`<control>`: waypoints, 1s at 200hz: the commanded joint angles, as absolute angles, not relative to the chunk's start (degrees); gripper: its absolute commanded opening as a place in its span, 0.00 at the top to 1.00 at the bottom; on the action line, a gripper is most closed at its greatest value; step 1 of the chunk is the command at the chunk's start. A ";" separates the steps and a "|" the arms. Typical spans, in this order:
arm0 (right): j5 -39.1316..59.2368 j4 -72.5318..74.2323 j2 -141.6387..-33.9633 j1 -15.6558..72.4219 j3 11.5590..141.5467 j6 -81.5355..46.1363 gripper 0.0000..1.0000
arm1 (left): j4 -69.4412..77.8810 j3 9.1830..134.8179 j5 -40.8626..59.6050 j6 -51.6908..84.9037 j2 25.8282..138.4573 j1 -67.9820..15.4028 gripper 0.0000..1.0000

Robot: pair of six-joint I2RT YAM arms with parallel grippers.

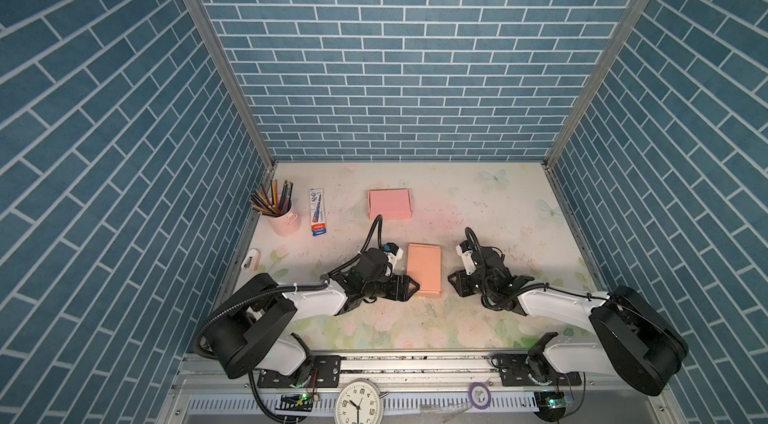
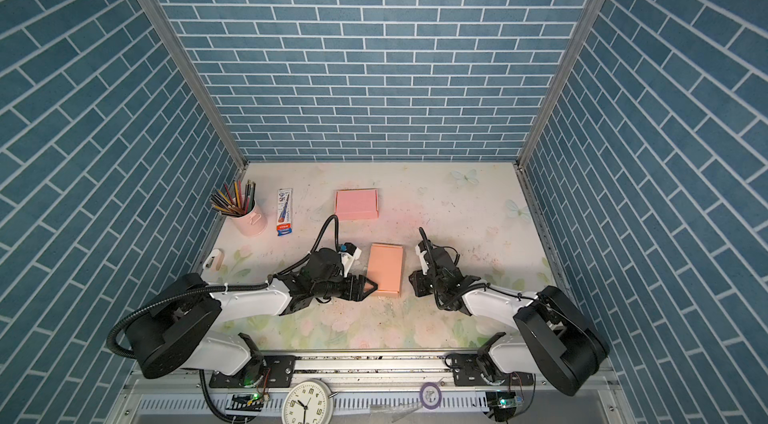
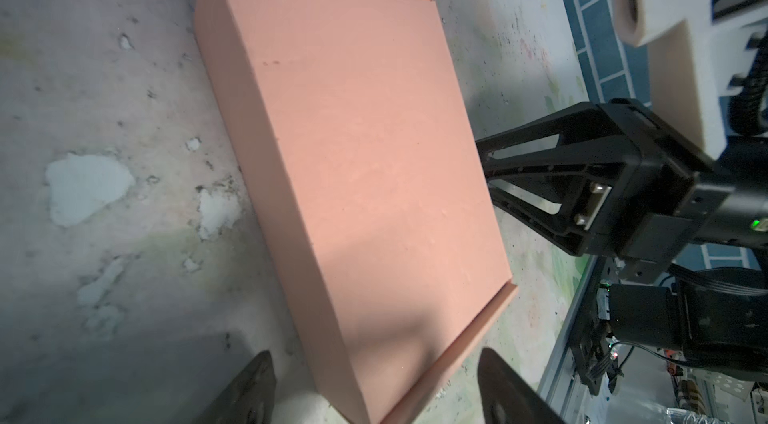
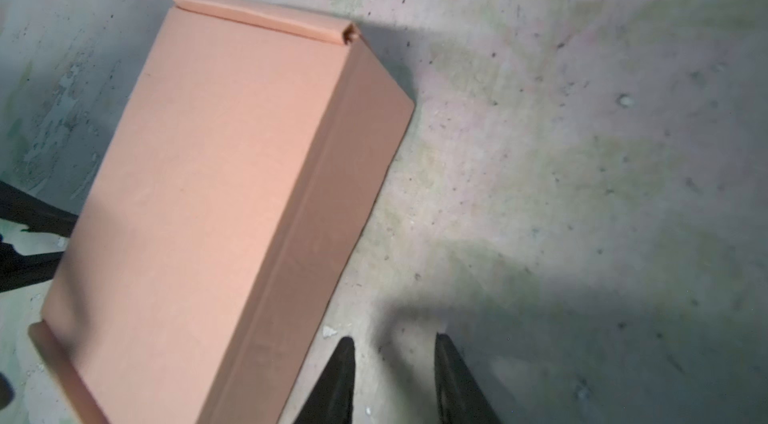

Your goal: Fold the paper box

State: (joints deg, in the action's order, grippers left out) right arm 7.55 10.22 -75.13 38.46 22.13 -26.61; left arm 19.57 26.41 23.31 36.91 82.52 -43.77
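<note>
Orange box (image 1: 424, 270) (image 2: 385, 270) lies flat on the table (image 1: 498, 214), closed, long side running front to back. A narrow rolled edge sticks out at each short end, clear in both wrist views (image 3: 353, 160) (image 4: 216, 201).

Left gripper (image 1: 415, 285) (image 3: 374, 359) sits right at the orange box's left side, near its front end. Its jaws are spread wide. The left wrist view shows the box's front corner between the two fingers, and contact cannot be told.

Right gripper (image 1: 451, 278) (image 4: 394, 341) sits just right of the orange box, low over the table and apart from it. Its jaws are partly apart, with only bare table between them.

A pink box (image 1: 389, 204), also closed, lies behind the orange box and slightly left, well apart. A printed pack (image 1: 318, 212) and a pink cup of pencils (image 1: 282, 214) stand farther left of that. A clock (image 1: 357, 403) lies in front of the orange box, past the table's front rail.
</note>
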 commanded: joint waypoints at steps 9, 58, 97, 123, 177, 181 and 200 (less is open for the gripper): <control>7.56 9.00 -77.38 36.46 25.53 -24.41 0.67 | 18.01 28.99 24.73 34.45 82.69 -41.25 0.22; 8.23 11.05 -82.93 33.28 29.53 -21.96 0.71 | 16.25 36.14 27.09 30.64 88.33 -37.25 0.22; 9.80 13.05 -87.26 32.91 31.82 -21.44 0.72 | 17.57 40.18 28.53 29.87 93.66 -35.90 0.22; 10.54 14.78 -90.06 32.96 32.47 -21.59 0.72 | 17.78 42.62 28.28 28.66 97.85 -35.70 0.22; 12.59 16.64 -92.60 32.96 33.22 -22.13 0.73 | 21.41 44.75 30.10 29.61 101.91 -36.29 0.24; 12.71 16.77 -92.70 32.96 33.18 -22.15 0.73 | 21.44 44.97 30.21 29.62 102.16 -36.40 0.24; 13.52 17.84 -93.15 32.91 32.85 -22.68 0.73 | 21.80 45.90 30.41 29.80 102.88 -37.11 0.24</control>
State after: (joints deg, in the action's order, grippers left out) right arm 11.42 18.09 -91.35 32.99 32.91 -22.63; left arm 19.77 44.07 28.93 30.02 101.51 -36.23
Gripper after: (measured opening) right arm 0.272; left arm 0.762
